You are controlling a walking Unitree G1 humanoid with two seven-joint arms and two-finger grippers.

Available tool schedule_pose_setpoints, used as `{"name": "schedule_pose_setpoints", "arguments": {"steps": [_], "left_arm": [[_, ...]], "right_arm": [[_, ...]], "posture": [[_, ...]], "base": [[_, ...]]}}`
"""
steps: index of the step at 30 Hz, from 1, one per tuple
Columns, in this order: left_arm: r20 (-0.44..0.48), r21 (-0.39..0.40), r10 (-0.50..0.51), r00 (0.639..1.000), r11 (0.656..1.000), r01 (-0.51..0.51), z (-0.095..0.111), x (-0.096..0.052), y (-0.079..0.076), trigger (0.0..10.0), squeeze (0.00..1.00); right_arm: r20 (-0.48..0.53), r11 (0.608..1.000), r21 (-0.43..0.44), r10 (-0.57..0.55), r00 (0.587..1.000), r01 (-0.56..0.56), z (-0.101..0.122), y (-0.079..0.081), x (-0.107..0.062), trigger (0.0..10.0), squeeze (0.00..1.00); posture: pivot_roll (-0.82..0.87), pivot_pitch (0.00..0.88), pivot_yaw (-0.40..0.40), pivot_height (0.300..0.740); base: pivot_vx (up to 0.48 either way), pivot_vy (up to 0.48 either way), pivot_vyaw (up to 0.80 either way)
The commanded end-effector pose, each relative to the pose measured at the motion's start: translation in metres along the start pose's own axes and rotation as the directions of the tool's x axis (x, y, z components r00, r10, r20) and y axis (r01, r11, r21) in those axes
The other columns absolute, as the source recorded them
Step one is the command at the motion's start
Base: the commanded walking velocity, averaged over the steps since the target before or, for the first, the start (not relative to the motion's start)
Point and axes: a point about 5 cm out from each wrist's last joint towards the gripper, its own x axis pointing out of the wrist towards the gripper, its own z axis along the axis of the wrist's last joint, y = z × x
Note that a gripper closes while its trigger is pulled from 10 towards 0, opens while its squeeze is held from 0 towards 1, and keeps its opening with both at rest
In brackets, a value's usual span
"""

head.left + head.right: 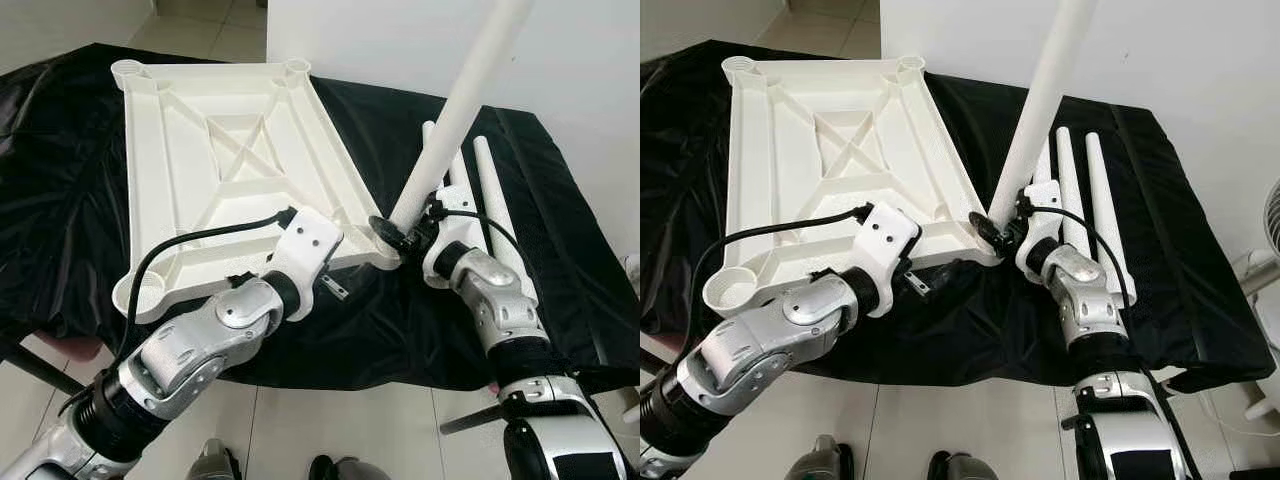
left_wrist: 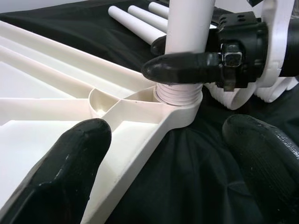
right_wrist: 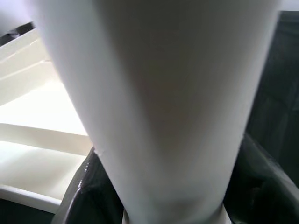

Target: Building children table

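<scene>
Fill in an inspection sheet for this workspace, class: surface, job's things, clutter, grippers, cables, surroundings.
Surface: black cloth covering the table.
Job's things: white tabletop lying underside up; white leg standing in its near corner socket; three spare legs beside it.
Clutter: nothing seen.
Grippers: right gripper shut on the leg's base; left gripper open beside that corner.
Cables: black cable on the left arm.
Surroundings: tiled floor, white wall.

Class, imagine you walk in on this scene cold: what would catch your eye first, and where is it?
First, the long white table leg rising at a slant from the near right corner socket of the upturned white tabletop, with the right gripper clamped on its base. Then the left gripper, open by the tabletop's near edge. Spare legs lie on the black cloth to the right.
</scene>
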Motion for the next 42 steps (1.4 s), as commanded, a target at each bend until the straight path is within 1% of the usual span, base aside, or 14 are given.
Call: {"name": "schedule_pose_setpoints", "arguments": {"steps": [1, 2, 3, 17, 23, 24, 26, 29, 34, 36, 37, 40, 41, 42], "left_arm": [[-0.009, -0.001, -0.241, 0.971, 0.971, 0.241, 0.0, -0.002, -0.012, 10.0, 0.0], [-0.008, -0.001, -0.24, 0.971, 0.971, 0.24, 0.0, -0.002, -0.012, 10.0, 0.0], [-0.007, -0.002, -0.239, 0.971, 0.971, 0.239, 0.0, -0.002, -0.012, 10.0, 0.0], [-0.008, -0.02, -0.244, 0.97, 0.97, 0.244, -0.001, -0.002, -0.016, 10.0, 0.0], [-0.01, -0.027, -0.248, 0.969, 0.968, 0.248, -0.003, -0.003, -0.018, 10.0, 0.0], [-0.011, -0.029, -0.25, 0.968, 0.968, 0.25, -0.003, -0.003, -0.019, 10.0, 0.0], [-0.011, -0.029, -0.25, 0.968, 0.968, 0.25, -0.003, -0.003, -0.019, 10.0, 0.0], [-0.012, -0.03, -0.254, 0.967, 0.967, 0.254, -0.004, -0.003, -0.02, 10.0, 0.0], [-0.01, -0.031, -0.258, 0.966, 0.966, 0.257, -0.004, -0.002, -0.021, 10.0, 0.0], [-0.01, -0.031, -0.259, 0.966, 0.966, 0.258, -0.004, -0.002, -0.021, 10.0, 0.0], [-0.01, -0.031, -0.26, 0.966, 0.965, 0.259, -0.004, -0.002, -0.021, 10.0, 0.0], [-0.01, -0.031, -0.26, 0.966, 0.965, 0.259, -0.004, -0.002, -0.021, 10.0, 0.0], [-0.011, -0.031, -0.259, 0.966, 0.965, 0.259, -0.004, -0.002, -0.021, 10.0, 0.0], [-0.011, -0.031, -0.259, 0.966, 0.965, 0.259, -0.004, -0.002, -0.021, 10.0, 0.0]], "right_arm": [[-0.055, 1.0, 0.024, 0.011, 0.998, -0.01, -0.014, 0.001, -0.004, 0.0, 0.0], [-0.056, 1.0, 0.024, 0.004, 0.998, -0.003, -0.015, 0.001, -0.005, 2.5, 0.0], [-0.049, 0.999, 0.042, -0.029, 0.998, 0.032, -0.014, 0.0, -0.005, 10.0, 0.0], [-0.018, 0.95, 0.137, -0.28, 0.96, 0.28, -0.016, 0.016, -0.003, 10.0, 0.0], [-0.023, 0.886, 0.174, -0.432, 0.902, 0.429, -0.014, 0.028, -0.001, 10.0, 0.0], [-0.036, 0.848, 0.172, -0.503, 0.863, 0.501, -0.015, 0.031, -0.002, 10.0, 0.0], [-0.036, 0.848, 0.172, -0.503, 0.863, 0.501, -0.015, 0.031, -0.002, 10.0, 0.0], [-0.083, 0.751, 0.174, -0.634, 0.769, 0.637, -0.022, 0.036, -0.005, 10.0, 0.0], [-0.103, 0.698, 0.188, -0.685, 0.721, 0.691, -0.023, 0.044, -0.004, 10.0, 0.0], [-0.105, 0.702, 0.191, -0.68, 0.725, 0.686, -0.023, 0.047, -0.003, 10.0, 0.0], [-0.105, 0.711, 0.196, -0.669, 0.736, 0.675, -0.022, 0.05, -0.002, 10.0, 0.77], [-0.104, 0.714, 0.198, -0.666, 0.739, 0.672, -0.022, 0.05, -0.002, 10.0, 0.77], [-0.101, 0.713, 0.203, -0.666, 0.739, 0.671, -0.021, 0.049, -0.003, 10.0, 1.0], [-0.101, 0.713, 0.203, -0.666, 0.739, 0.671, -0.021, 0.049, -0.003, 10.0, 1.0]], "posture": [[0.11, 0.133, -0.091, 0.74], [0.11, 0.133, -0.091, 0.74], [0.11, 0.138, -0.094, 0.74], [0.09, 0.152, -0.102, 0.74], [0.09, 0.152, -0.106, 0.74], [0.09, 0.149, -0.106, 0.74], [0.09, 0.149, -0.106, 0.74], [0.09, 0.142, -0.11, 0.74], [0.09, 0.135, -0.11, 0.74], [0.09, 0.132, -0.113, 0.74], [0.09, 0.131, -0.114, 0.74], [0.09, 0.131, -0.114, 0.74], [0.09, 0.129, -0.116, 0.74], [0.09, 0.129, -0.116, 0.74]], "base": [[0.0, 0.0, 0.0], [0.0, 0.0, 0.0], [0.0, 0.0, 0.0], [0.0, 0.0, 0.0], [0.0, 0.0, 0.0], [0.0, 0.0, 0.0], [0.0, 0.0, 0.0], [0.0, 0.0, 0.0], [0.0, 0.0, 0.0], [0.0, 0.0, 0.0], [0.0, 0.0, 0.0], [0.0, 0.0, 0.0], [0.0, 0.0, 0.0], [0.0, 0.0, 0.0]]}}
